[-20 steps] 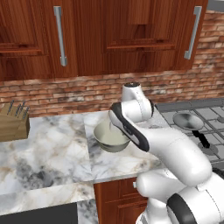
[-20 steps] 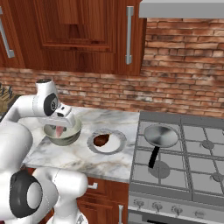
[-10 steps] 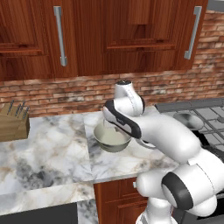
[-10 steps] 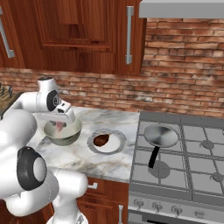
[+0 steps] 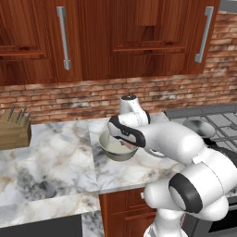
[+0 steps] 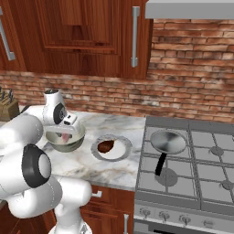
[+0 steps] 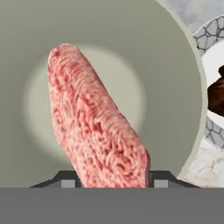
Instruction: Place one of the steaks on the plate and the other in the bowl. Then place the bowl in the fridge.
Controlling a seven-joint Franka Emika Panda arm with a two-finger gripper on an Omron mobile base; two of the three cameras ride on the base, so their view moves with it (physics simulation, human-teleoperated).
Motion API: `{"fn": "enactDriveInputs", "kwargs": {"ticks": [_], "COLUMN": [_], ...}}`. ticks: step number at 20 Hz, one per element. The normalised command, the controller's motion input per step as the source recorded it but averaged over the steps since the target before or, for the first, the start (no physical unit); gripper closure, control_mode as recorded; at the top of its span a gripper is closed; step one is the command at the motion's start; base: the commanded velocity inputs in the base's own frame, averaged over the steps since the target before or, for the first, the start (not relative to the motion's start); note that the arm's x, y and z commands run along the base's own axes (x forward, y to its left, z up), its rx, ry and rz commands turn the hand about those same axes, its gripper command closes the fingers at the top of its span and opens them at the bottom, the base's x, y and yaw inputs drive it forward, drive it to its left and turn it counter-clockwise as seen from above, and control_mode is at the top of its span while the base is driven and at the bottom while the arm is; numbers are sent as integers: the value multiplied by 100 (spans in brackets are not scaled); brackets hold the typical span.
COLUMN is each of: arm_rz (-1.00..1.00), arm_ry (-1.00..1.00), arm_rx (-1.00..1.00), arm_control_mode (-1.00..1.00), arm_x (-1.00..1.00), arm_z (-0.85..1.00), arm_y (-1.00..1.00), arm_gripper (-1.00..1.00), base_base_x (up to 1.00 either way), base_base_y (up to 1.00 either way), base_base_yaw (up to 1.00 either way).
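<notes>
The pinkish-red steak (image 7: 98, 127) with pale streaks stands on edge over the pale inside of the bowl (image 7: 170, 65), its lower end between the two dark finger tips. The deep cream-beige bowl (image 6: 64, 142) sits upright on the marble counter, well back from the counter's front edge. Just beside it toward the stove lies the round white plate (image 6: 119, 153) with its grey rim, and the dark brown steak (image 6: 106, 146) rests flat on that plate.

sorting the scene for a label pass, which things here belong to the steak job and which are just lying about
Job:
pink steak, held by the gripper over the bowl
brown steak on the plate

Lying about:
frying pan
knife block
stove
</notes>
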Motion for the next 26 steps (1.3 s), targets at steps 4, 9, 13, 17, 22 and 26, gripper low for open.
{"fn": "enactDriveInputs", "kwargs": {"ticks": [4, 9, 13, 17, 22, 26], "arm_rz": [0, 1, 1, 3, 3, 0], "arm_ry": [0, 0, 0, 0, 0, 2], "arm_rx": [0, 0, 0, 0, 0, 0], "arm_control_mode": [-100, -100, -100, -100, -100, -100], "arm_x": [0, 1, 0, 2, 0, -3], "arm_z": [-23, 0, 0, 0, 0, 6], "arm_y": [1, 0, 0, 0, 0, 0], "arm_gripper": [100, -100, -100, -100, -100, -100], "base_base_x": [0, 0, 0, 0, 0, 0], "base_base_y": [0, 0, 0, 0, 0, 0], "base_base_yaw": [0, 0, 0, 0, 0, 0]}}
